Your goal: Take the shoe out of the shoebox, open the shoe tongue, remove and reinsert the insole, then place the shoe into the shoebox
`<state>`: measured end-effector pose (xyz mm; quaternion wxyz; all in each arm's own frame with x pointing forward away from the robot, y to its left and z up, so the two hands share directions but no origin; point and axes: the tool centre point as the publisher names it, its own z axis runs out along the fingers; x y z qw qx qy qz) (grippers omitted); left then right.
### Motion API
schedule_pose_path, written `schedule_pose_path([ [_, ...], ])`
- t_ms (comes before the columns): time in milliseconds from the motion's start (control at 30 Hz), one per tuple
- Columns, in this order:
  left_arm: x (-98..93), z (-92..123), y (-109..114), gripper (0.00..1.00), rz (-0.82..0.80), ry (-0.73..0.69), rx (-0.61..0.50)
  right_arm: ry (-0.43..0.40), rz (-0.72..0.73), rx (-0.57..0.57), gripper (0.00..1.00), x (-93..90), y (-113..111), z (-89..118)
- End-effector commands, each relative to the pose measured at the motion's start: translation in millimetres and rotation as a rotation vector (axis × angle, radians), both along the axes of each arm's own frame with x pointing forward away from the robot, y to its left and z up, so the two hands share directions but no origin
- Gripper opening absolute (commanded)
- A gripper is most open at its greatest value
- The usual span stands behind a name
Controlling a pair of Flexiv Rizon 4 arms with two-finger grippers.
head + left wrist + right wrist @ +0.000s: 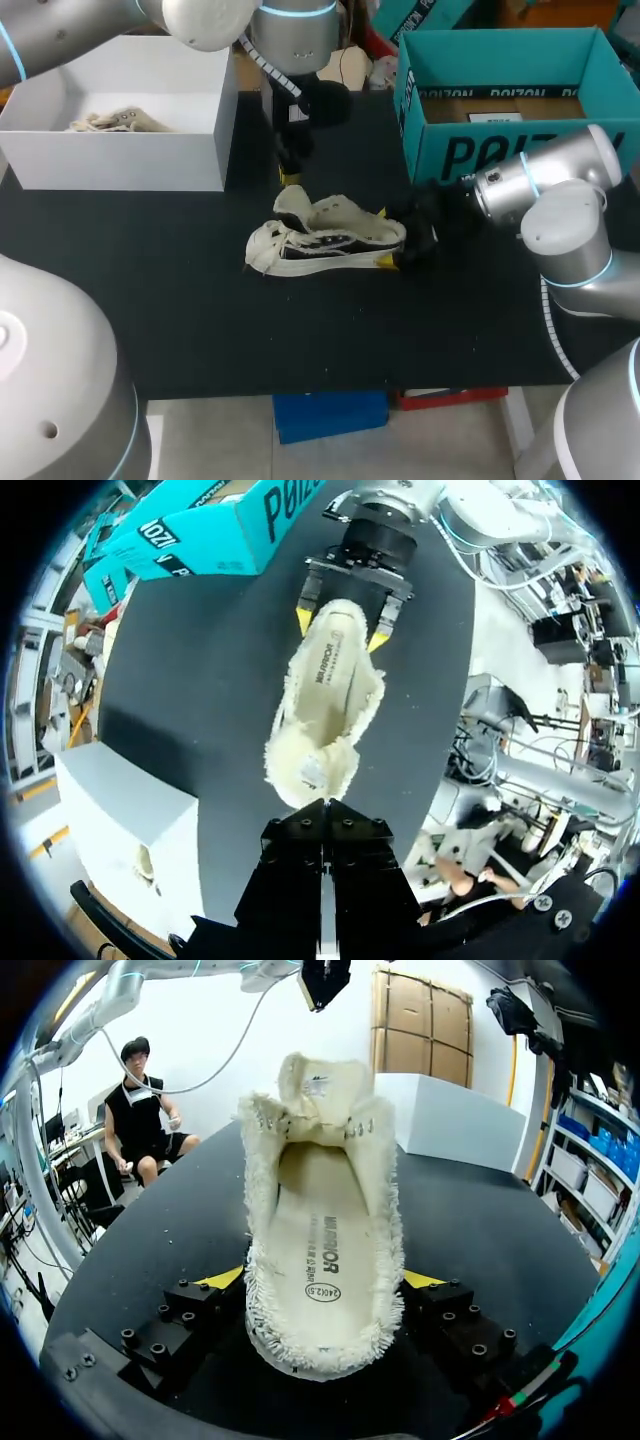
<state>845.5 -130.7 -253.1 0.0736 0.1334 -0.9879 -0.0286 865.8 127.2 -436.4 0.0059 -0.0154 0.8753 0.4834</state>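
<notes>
Midway along the bench [200,330] | shoe [325,243] lies lengthwise, heel clamped in right tool [322,1278] | raised tongue [318,1085] at far end, just below left tool [325,815], closed, empty.

A black table [200,330] — matte top; a white box [120,150] on its far left corner.

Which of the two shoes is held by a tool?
The shoe on the black table, with the right tool shut on its heel; the other shoe lies untouched in the white box.
</notes>
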Motion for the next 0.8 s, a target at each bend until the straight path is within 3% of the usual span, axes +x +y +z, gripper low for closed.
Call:
schedule_pose_path([
  [33,10.2,-1.6,-4.2,0.0,-0.188,0.093,-0.166,0.001,-0.001,-0.001,0.0,0.5,-0.9,-2.0],
  [567,12.1,-24.2,-38.3,0.0,-0.122,0.021,-0.208,0.001,-0.001,-0.001,0.0,0.5,-0.9,-2.0],
  [800,13.1,-33.8,-49.6,0.0,-0.137,0.091,-0.232,0.001,-0.001,-0.001,0.0,0.5,-0.9,-2.0],
])
